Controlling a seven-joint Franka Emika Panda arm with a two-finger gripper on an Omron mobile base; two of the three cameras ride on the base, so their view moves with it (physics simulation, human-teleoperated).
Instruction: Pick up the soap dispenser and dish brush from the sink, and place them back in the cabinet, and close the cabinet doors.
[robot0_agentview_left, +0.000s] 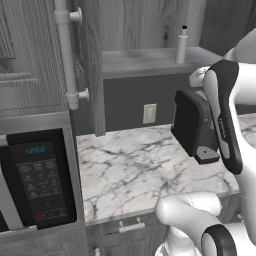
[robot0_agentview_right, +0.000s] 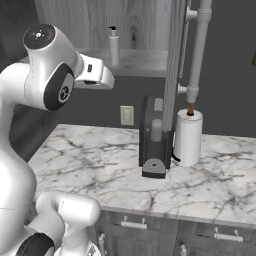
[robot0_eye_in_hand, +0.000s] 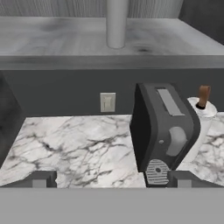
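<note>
The slim white soap dispenser (robot0_agentview_left: 182, 45) already stands on the grey cabinet shelf (robot0_agentview_left: 145, 61), the claw (robot0_eye_in_hand: 111, 179) is spread and empty, while brush and open woodgrain doors (robot0_agentview_left: 92, 65) remain.

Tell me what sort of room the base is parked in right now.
A kitchen, by the look of it: a marble counter with a microwave at one end, a coffee machine beside a paper towel roll, and an open cabinet above with the soap dispenser on its shelf.
</note>
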